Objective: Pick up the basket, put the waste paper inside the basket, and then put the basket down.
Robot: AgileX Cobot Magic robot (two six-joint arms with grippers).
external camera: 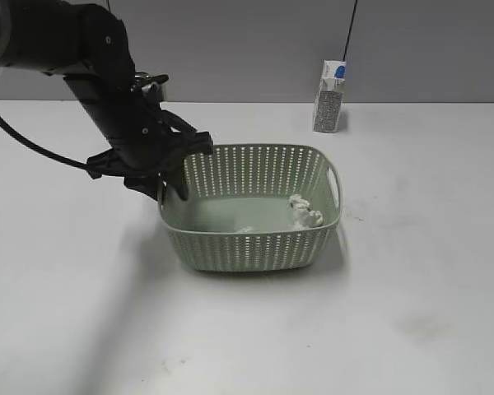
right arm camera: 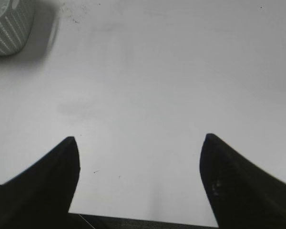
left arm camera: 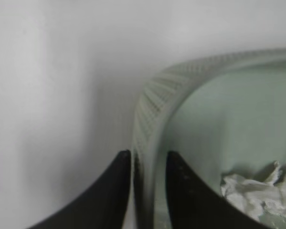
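The pale green basket (external camera: pixel 255 247) stands in the middle of the white table. White wads of waste paper (external camera: pixel 305 213) lie inside it at the right, with a smaller bit near the front wall. My left gripper (external camera: pixel 171 185) straddles the basket's left rim, one finger outside and one inside, opening to let go of the wall. In the left wrist view the fingers (left arm camera: pixel 149 155) straddle the basket rim (left arm camera: pixel 152 100), and crumpled waste paper (left arm camera: pixel 257 195) lies inside. My right gripper (right arm camera: pixel 139 143) is open and empty over bare table, with a basket corner (right arm camera: pixel 7 28) at the top left. It is out of the exterior view.
An upright white-and-blue carton (external camera: pixel 329 97) stands at the back of the table, behind the basket's right end. My black left arm reaches in from the upper left. A grey wall bounds the table at the back.
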